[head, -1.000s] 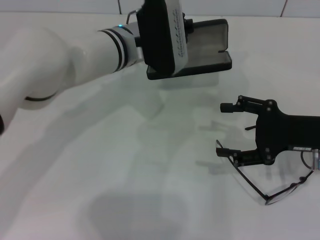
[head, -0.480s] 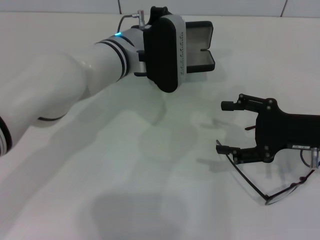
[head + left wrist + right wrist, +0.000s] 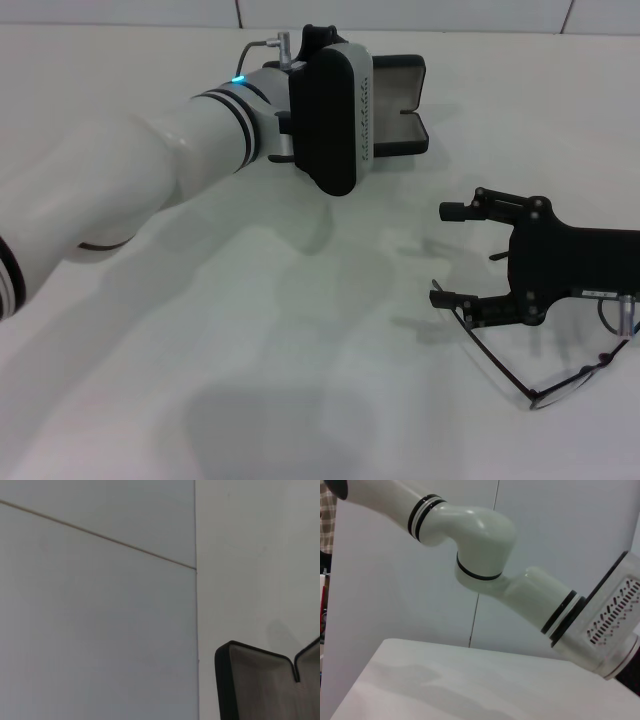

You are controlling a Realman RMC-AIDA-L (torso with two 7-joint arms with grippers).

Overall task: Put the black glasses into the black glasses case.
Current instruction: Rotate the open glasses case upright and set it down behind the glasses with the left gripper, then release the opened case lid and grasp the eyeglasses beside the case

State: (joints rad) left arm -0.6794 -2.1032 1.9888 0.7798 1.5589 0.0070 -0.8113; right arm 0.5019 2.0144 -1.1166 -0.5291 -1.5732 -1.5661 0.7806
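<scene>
Black glasses [image 3: 545, 385] lie under the wide-open right gripper [image 3: 452, 255]; left gripper's state cannot be told.

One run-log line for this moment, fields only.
left gripper: state cannot be told, at open black glasses case | right gripper: open, above black glasses | glasses: on table, not cased

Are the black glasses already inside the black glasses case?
No, the black glasses lie on the table by the open right gripper, far from the open black glasses case.
</scene>
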